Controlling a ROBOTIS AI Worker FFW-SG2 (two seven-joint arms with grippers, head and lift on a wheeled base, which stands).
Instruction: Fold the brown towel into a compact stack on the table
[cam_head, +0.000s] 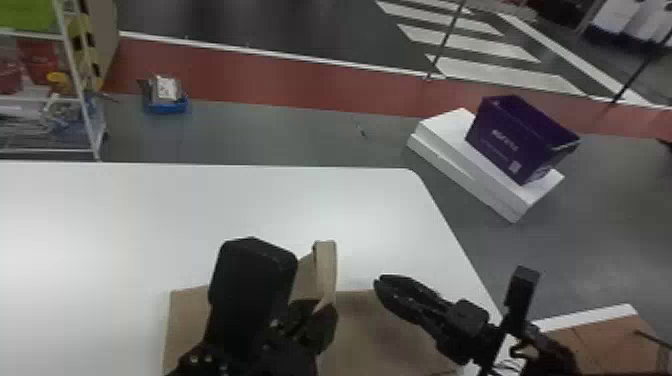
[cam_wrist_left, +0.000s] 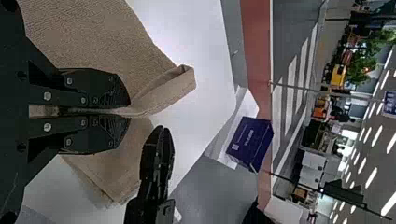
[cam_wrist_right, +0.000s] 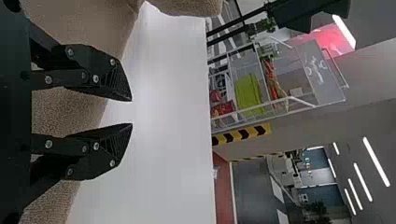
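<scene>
So the brown towel (cam_head: 360, 320) is a light tan, kinda nubbly cloth, spread pretty wide over the white table (cam_head: 150, 225), toward its right end. One bit's pulled up off the top, pinched into a narrow upright fold with a looped-over tip.

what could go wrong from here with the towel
The left gripper pinches a raised part of the towel, so the rest could crease or bunch if pulled unevenly.

The right gripper is open with nothing between its fingers, so it may not steady the cloth.

The towel reaches close to the table's right edge and might slip over.
</scene>
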